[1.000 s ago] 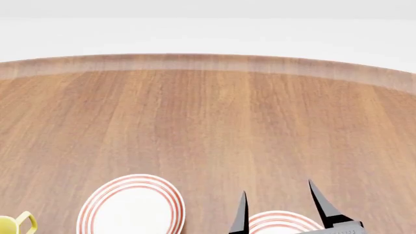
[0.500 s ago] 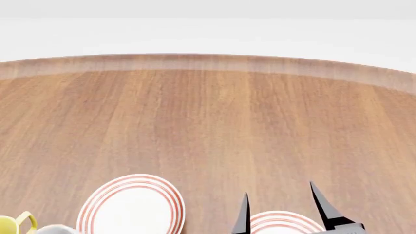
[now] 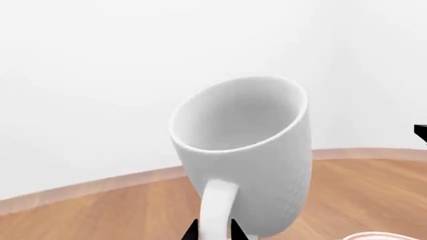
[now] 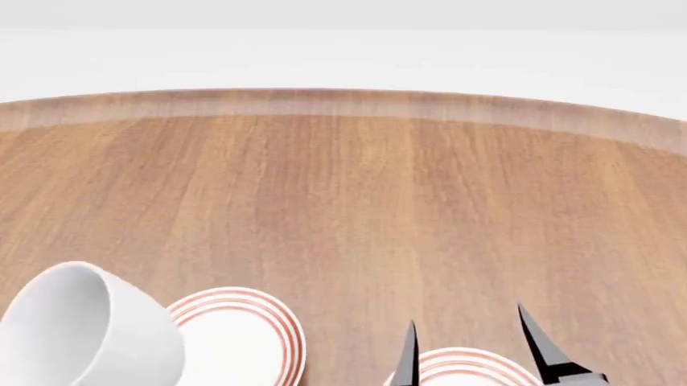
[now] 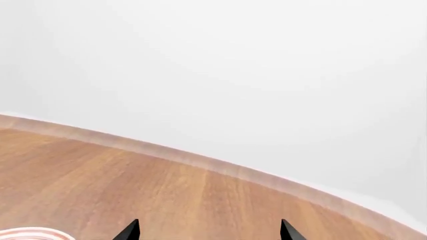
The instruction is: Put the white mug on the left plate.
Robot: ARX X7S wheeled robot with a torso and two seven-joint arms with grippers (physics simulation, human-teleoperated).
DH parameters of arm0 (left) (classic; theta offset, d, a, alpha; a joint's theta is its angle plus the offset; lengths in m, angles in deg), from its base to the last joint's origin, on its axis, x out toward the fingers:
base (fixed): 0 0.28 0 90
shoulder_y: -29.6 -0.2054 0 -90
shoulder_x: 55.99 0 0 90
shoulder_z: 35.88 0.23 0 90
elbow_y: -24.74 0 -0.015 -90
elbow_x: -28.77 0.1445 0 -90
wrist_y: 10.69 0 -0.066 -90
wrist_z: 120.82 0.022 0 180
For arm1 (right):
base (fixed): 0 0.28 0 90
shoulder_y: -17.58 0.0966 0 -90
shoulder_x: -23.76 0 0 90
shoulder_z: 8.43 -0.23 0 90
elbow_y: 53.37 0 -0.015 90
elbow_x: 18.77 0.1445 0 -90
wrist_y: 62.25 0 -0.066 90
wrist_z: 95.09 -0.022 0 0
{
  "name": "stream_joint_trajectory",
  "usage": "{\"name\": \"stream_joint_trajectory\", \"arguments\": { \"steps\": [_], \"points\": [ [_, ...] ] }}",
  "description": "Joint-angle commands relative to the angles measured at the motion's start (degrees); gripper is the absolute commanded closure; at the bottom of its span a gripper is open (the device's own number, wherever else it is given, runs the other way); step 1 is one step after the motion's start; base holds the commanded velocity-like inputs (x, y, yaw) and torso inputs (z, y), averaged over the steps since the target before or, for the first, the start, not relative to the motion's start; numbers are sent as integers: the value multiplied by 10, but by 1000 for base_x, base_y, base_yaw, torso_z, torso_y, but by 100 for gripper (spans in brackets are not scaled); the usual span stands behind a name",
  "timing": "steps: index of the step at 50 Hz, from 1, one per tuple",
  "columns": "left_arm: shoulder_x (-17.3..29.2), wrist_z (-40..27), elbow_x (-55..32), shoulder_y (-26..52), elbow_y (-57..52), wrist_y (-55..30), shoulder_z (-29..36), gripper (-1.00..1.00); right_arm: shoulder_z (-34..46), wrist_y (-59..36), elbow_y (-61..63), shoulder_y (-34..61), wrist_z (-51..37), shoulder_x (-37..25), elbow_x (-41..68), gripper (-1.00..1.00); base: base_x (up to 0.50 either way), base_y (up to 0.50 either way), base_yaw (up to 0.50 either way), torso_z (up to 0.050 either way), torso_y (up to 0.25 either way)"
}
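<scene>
The white mug (image 4: 86, 334) hangs tilted in the air at the head view's lower left, its mouth toward the table's near side, partly covering the left plate (image 4: 241, 342). In the left wrist view the white mug (image 3: 250, 150) fills the middle, and my left gripper (image 3: 213, 231) is shut on its white loop handle. The left gripper itself does not show in the head view. Over the right plate (image 4: 462, 368), my right gripper (image 4: 467, 354) is open with nothing between its fingers. It shows open in the right wrist view too, right gripper (image 5: 208, 231).
The wooden table (image 4: 355, 201) stretches far ahead to its rounded far edge (image 4: 343, 103). Both red-ringed plates lie at the near side. A sliver of plate rim (image 5: 30, 232) shows in the right wrist view.
The white mug has risen into the head view at lower left, now covering the yellow mug seen earlier and part of the left plate. The right gripper has sunk slightly.
</scene>
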Motion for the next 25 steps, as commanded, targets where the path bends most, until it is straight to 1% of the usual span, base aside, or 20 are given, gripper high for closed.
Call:
{"name": "stream_joint_trajectory", "arguments": {
  "steps": [1,12,18,25],
  "points": [
    [-6,25,-29,60,-3,-56,0,100,-2,12,-9,-4,-2,-1,4,-100,0,0,0,0,0],
    [-20,37,-31,108,15,-116,2,100,0,14,-10,-6,-4,-2,5,-100,0,0,0,0,1],
    [-25,57,-39,134,26,-138,4,100,2,17,-16,-5,-5,-2,6,-100,0,0,0,0,0],
    [-20,79,-61,165,31,-172,4,100,-1,15,-13,-5,-6,-4,9,-100,0,0,0,0,0]
  ]
}}
